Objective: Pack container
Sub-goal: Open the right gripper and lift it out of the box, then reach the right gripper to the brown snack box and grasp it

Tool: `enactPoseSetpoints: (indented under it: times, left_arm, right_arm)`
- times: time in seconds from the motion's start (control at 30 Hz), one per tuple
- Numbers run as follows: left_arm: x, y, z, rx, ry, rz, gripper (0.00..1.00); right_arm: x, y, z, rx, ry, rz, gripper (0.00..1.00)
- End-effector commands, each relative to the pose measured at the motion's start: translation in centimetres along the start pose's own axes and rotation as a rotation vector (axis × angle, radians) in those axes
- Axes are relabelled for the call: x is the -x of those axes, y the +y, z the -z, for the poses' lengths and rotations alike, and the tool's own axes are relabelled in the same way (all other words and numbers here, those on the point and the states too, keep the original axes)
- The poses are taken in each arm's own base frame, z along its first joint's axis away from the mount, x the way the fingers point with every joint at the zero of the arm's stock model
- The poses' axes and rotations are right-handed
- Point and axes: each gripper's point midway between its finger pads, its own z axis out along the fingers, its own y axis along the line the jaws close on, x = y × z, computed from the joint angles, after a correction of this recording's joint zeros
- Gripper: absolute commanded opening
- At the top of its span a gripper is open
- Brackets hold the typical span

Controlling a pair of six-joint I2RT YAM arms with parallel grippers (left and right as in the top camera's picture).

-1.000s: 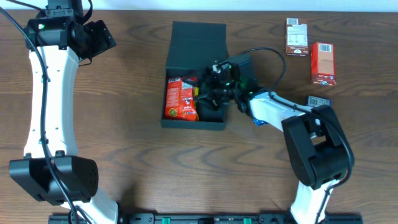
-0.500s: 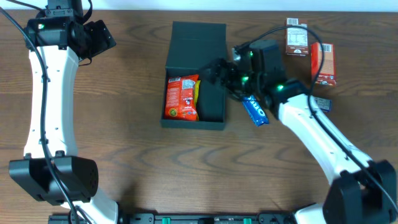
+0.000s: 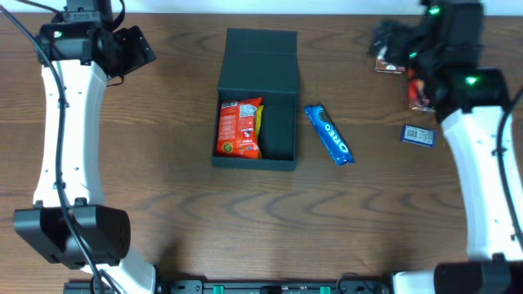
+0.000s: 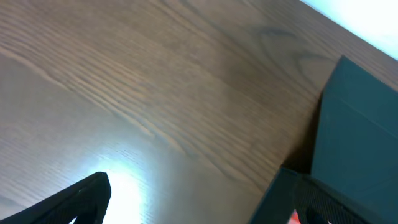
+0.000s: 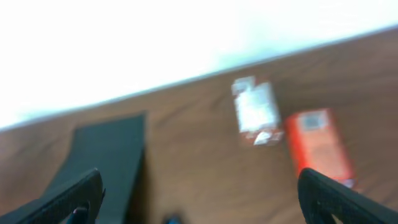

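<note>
The container (image 3: 278, 126) lies open at mid-table; the left gripper (image 3: 137, 47) and right gripper (image 3: 382, 43) both stand apart, empty; the right, above two neighbouring red cartons (image 5: 317, 143), might push one away while closing on the other.

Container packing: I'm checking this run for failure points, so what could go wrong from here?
The two red cartons lie close together near the open right tool; a grasp might catch both. The blue cookie pack lies beside the container wall, so picking it could bump the container.
</note>
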Motion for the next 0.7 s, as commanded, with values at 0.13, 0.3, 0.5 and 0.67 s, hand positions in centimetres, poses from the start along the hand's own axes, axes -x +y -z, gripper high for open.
enactPoseSetpoints:
  times: [0.13, 0.3, 0.5, 0.67]
  left_arm:
    - [-1.4, -3.2, -0.1, -0.039, 0.01, -0.062, 0.95]
    - [-2.4, -4.6, 0.1, -0.053, 0.024, -0.096, 0.95]
    - [-3.1, -5.2, 0.3, -0.055, 0.036, -0.115, 0.95]
    - [-3.1, -5.2, 0.3, -0.054, 0.036, -0.115, 0.95]
  right_arm:
    - [2.7, -4.0, -10.5, -0.091, -0.182, 0.002, 0.18]
    - [1.2, -6.8, -17.4, -0.205, -0.268, -0.028, 0.02]
    - [-2.5, -7.9, -23.6, -0.231, -0.164, -0.046, 0.01]
    - [-2.6, -8.7, -26.0, -0.264, -0.076, -0.023, 0.01]
